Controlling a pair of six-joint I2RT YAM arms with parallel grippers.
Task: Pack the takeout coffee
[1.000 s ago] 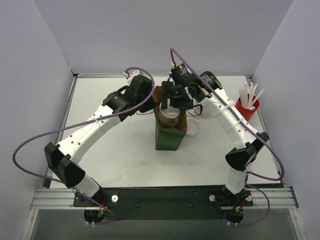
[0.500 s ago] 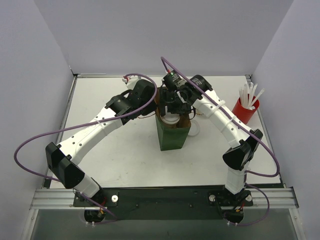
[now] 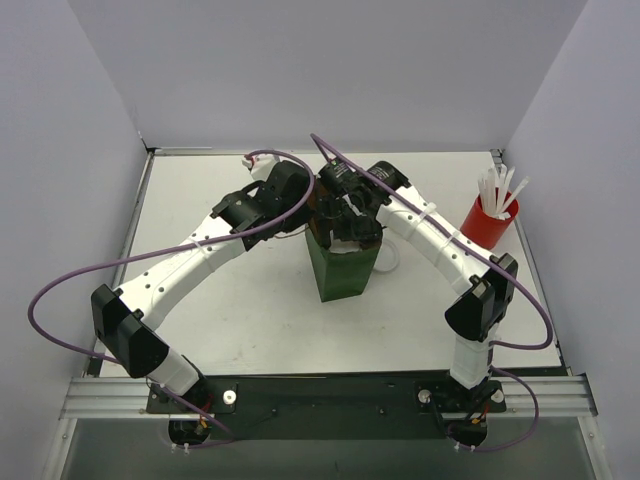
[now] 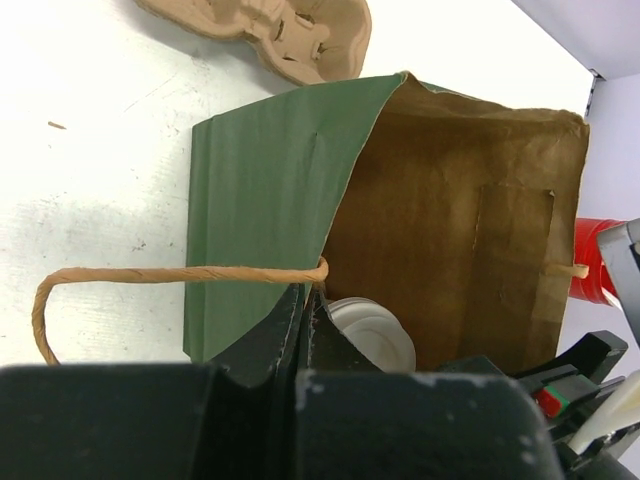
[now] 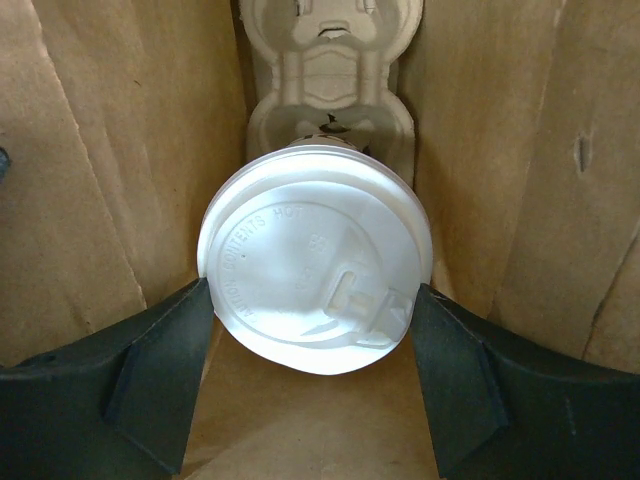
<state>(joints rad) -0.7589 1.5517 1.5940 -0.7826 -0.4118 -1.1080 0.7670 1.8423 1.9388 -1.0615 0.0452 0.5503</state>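
One takeout cup (image 5: 315,285), lid on, hangs inside the green paper bag (image 4: 260,200), clasped at its sides by the right fingers (image 5: 455,370) above a pulp carrier (image 5: 330,70) on the bag floor; it looks not yet set down, and I cannot make out a second cup. The left fingers (image 4: 290,325), pressed together, pinch the bag rim by its twine handle (image 4: 150,274). A spare carrier (image 4: 290,25) lies on the desk (image 3: 250,310) behind the bag and a red cup of sticks (image 3: 489,218) stands well apart, so only the close bag walls crowd the lowering

Bag walls (image 5: 90,150) close beside both right fingers (image 5: 150,380), lidded cup (image 5: 315,260) filling the gap, pulp carrier (image 5: 330,80) beyond.
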